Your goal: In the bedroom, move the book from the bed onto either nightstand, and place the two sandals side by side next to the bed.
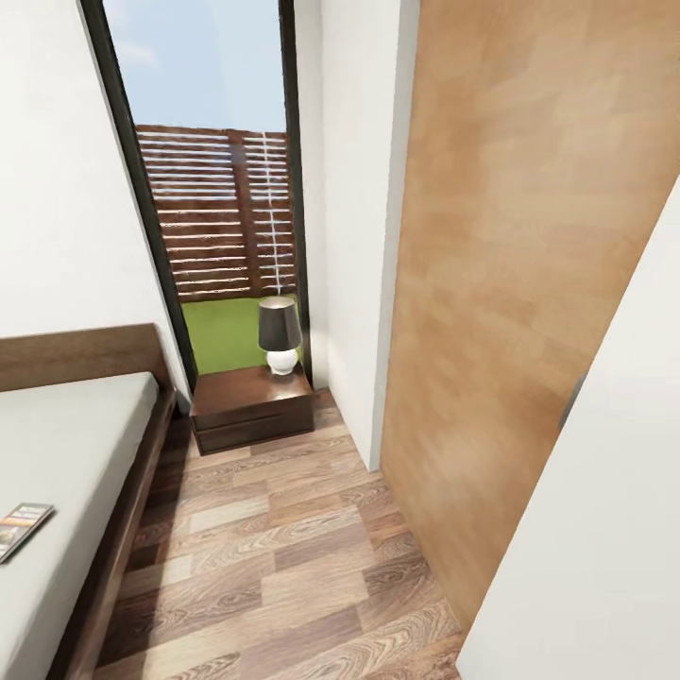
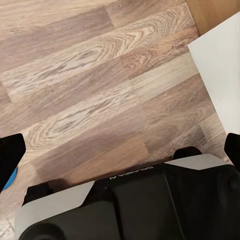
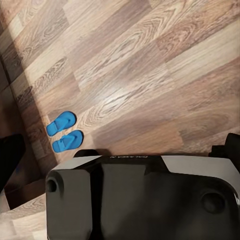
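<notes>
Book: the small thin paperback with an orange band lay flat on the light grey mattress of the dark wood-framed bed, near its edge.
Nightstand: the squarish reddish-brown wooden table stood beside the headboard, bearing a dark-shaded lamp.
Sandals: two flat bright blue sandals lay side by side on the wood-plank floor.
Grippers: neither wrist view let me tell whether the fingers were spread or closed.

bed: book | floor: nightstand, sandals
</notes>
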Available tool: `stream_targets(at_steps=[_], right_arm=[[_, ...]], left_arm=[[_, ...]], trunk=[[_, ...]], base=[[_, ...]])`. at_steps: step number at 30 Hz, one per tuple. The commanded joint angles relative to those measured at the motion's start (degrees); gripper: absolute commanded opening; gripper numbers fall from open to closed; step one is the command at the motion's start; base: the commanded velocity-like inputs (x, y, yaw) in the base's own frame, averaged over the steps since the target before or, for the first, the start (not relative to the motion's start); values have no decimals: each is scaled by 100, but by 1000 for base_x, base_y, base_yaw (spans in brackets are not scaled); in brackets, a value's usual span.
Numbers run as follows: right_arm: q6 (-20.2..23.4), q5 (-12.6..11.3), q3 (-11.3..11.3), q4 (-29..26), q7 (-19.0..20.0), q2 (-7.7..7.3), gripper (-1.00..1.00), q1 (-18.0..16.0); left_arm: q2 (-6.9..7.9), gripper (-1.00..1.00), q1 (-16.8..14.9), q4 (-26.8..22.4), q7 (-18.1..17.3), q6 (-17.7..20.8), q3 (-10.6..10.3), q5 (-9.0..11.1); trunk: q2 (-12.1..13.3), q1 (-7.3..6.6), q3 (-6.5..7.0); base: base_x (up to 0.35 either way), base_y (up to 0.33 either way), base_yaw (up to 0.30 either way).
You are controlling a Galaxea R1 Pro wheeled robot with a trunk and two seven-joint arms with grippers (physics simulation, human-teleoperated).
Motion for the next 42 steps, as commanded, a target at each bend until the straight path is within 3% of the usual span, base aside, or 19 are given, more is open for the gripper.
stream_targets(at_steps=[1,20,42], right_arm=[[-8,-50,23,11,23,1,100,-6],[-12,-46,23,11,24,2,100,-5],[-11,-46,23,11,24,6,100,-6]], left_arm=[[0,100,-5,5,-8,-26,5,-23],[0,100,-5,5,-8,-26,5,-16],[0,100,-5,5,-8,-26,5,-16]], trunk=[[-11,3,-11],[-11,3,-6],[-11,3,164]], base=[[0,0,-17],[0,0,-1],[0,0,0]])
